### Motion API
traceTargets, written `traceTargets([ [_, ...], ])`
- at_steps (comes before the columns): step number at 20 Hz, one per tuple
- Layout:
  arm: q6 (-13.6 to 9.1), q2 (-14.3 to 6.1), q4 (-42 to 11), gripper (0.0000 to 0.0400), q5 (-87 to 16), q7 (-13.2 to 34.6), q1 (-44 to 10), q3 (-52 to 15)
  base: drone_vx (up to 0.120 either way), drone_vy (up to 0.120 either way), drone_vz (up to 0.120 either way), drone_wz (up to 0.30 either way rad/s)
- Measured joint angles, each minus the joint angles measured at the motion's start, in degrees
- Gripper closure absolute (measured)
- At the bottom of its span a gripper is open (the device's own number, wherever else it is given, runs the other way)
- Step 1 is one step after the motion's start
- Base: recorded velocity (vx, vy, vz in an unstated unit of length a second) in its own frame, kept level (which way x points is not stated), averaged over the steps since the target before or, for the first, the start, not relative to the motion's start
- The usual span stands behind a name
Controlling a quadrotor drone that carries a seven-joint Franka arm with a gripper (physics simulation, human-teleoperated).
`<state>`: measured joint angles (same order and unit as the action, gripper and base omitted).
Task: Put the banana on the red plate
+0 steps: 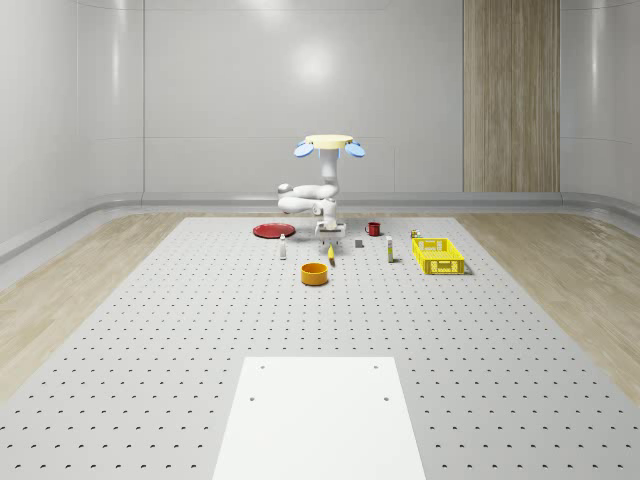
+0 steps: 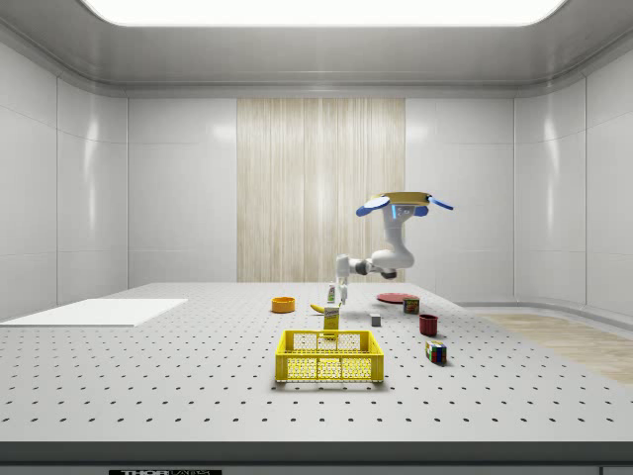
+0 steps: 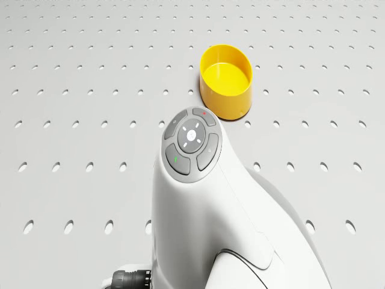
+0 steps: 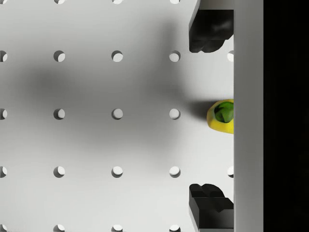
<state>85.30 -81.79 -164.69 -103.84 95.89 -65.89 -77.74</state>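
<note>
The drone (image 1: 329, 143) is hovered above the perforated table (image 1: 180, 330). The gripper (image 4: 211, 116) is held spread wide over the banana (image 4: 222, 116) (green tip visible), presumably for grasping; the red plate (image 1: 272, 231) lies nearby.

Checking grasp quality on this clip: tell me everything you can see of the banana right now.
The banana is yellow with a green tip, seen end-on in the wrist view. It rests on the perforated floor, under the gripper, and the wrist view places it midway between the two dark fingers, which stand apart from it. The drone hovers above, beside the red plate.
</note>
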Motion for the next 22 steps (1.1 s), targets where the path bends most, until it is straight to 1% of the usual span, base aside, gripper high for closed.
traceTargets([
  [18,2.05,-2.19,0.1,0.0,0.92,0.42,-0.5,-0.37,0.12,0.0,0.0,0.0],
  [22,2.98,-2.74,0.34,0.0,-0.25,0.42,-0.64,0.98,0.01,0.0,0.0,0.0],
])
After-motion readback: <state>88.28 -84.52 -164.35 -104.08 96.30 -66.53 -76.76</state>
